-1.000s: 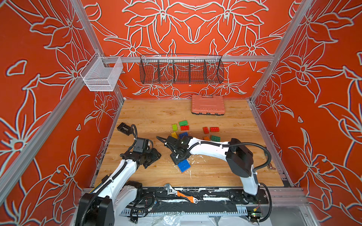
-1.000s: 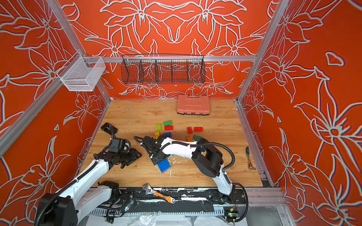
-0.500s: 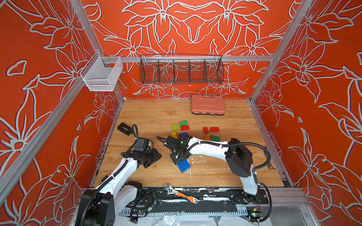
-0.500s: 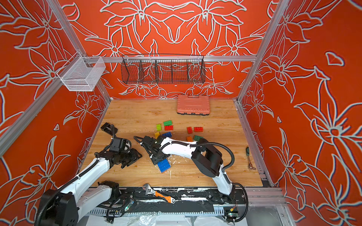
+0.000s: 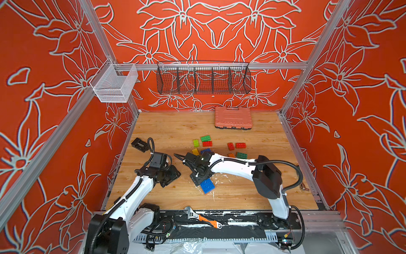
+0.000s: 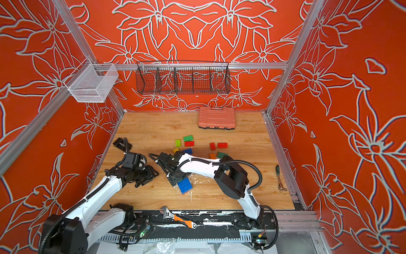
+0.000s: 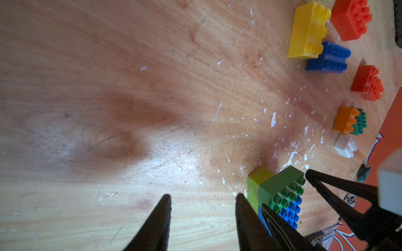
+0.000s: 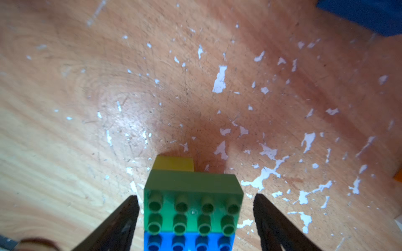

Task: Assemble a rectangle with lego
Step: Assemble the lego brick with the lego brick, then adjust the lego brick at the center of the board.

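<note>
A small lego assembly lies on the wooden table: a green brick (image 8: 193, 208) joined to a blue one (image 5: 207, 185), with a yellow-lime brick (image 8: 174, 163) at its end. My right gripper (image 8: 195, 196) is open astride it, a gap showing on each side of the green brick. My left gripper (image 7: 203, 195) is open over bare wood just beside it, one fingertip (image 7: 239, 196) close to the lime side. Loose lego lie farther back: green (image 5: 205, 138), lime (image 5: 196, 143), red (image 5: 207, 143), yellow (image 7: 307, 30), blue (image 7: 327, 58), orange (image 7: 345, 119), white (image 7: 345, 148).
A salmon-pink case (image 5: 233, 117) lies at the back of the table. A wrench (image 5: 202, 218) rests on the front rail and a small tool (image 6: 279, 178) lies by the right edge. A black part (image 5: 139, 144) sits at the left. Wire baskets (image 5: 203, 78) hang on the back wall.
My right gripper's jaws have spread apart from the assembly, which stays on the table. The left gripper's jaws have narrowed slightly, and the left arm has barely moved.
</note>
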Robot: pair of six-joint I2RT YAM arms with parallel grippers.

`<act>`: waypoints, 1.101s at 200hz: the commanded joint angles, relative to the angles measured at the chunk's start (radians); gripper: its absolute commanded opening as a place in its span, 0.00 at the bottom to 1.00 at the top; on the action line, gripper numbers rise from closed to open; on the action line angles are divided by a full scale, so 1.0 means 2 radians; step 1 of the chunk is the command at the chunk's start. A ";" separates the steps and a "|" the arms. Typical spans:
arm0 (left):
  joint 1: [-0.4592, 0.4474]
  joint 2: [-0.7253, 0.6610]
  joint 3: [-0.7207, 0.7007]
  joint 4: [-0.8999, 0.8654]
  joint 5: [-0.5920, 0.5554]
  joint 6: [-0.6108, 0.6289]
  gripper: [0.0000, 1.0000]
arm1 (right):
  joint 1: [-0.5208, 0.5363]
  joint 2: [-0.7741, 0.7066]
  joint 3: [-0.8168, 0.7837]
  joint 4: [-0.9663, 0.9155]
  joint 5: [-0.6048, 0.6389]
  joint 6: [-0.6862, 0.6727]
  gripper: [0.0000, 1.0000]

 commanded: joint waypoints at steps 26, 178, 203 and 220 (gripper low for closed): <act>-0.037 0.033 0.018 -0.033 0.021 -0.008 0.24 | -0.047 -0.120 -0.042 0.066 -0.057 -0.018 0.82; -0.225 0.237 0.112 0.017 -0.039 -0.082 0.10 | -0.232 -0.215 -0.184 0.165 -0.107 -0.091 0.79; -0.226 0.265 0.134 0.017 -0.035 -0.072 0.10 | -0.231 -0.224 -0.199 0.171 -0.101 -0.091 0.79; -0.226 0.276 0.145 0.019 -0.036 -0.068 0.10 | -0.232 -0.230 -0.203 0.171 -0.094 -0.095 0.79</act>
